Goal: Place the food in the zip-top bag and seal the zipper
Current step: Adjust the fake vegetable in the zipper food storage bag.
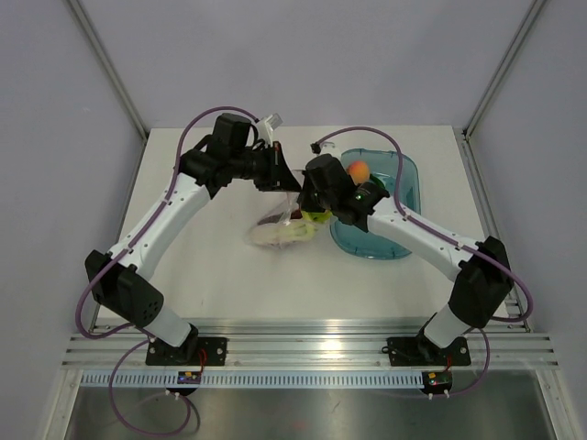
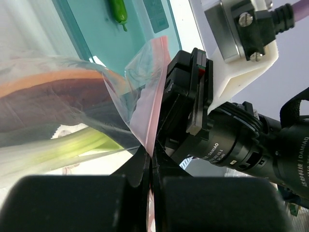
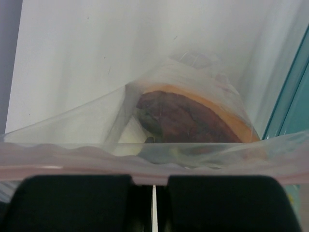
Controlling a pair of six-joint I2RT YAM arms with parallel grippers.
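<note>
A: Starting far left. Logged left gripper [image 2: 150, 162], clenched on the zipper [image 2: 155, 92] at one end of the mouth of the zip-top bag [image 1: 278, 231].

B: Confirmed from the left wrist view: pinched tight on the pinkish-red strip, no gap between the jaws. Anything inside the bag?

A: Spotted orange-and-red wedge [image 2: 53, 89] and light green stalks [image 2: 72, 145] behind the crinkly plastic. Mouth not sealed yet, looks parted between the two grippers.

B: Bag position?

A: Mid-desk [image 1: 229, 284], just left of the teal tray [image 1: 410, 197]. Top edge lifted, lower end down at the surface.

B: Moving right. Noted right gripper [image 3: 152, 182], likewise shut, at the mouth edge, close beside the left one.

A: Agreed. Same wedge seen through the plastic from the right wrist view.

B: Further right, in the tray: round orange peach [image 1: 359, 170] and dark green chili [image 2: 119, 10], both outside the bag.
</note>
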